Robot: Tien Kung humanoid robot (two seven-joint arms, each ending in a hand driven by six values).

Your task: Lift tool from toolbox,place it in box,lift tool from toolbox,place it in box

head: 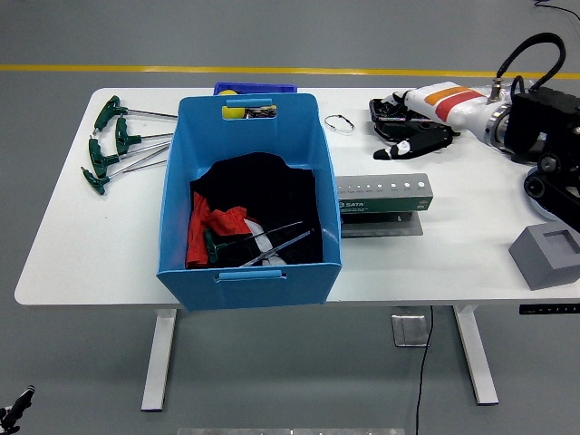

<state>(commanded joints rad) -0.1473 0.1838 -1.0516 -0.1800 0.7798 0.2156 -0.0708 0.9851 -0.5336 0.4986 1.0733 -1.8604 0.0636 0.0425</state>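
Observation:
The blue box (181, 181) stands left of the table's middle. It holds black and red cloth and a green-handled T-wrench (258, 240) lying near its front wall. My right hand (405, 145) hovers at the back right, over the black toolbox tray (453, 112). Its fingers are relaxed and hold nothing. The white and orange forearm (449, 100) runs off to the right. Several more green-handled T-wrenches (113, 145) lie on the table left of the box. My left arm is out of sight but for the gripper's tip at the bottom left.
A green tool holder (381, 193) on a grey plate sits just right of the box. A grey foam block (548, 256) is at the front right, a plastic bag (518, 101) at the back right. A small wire ring (340, 122) lies behind the holder.

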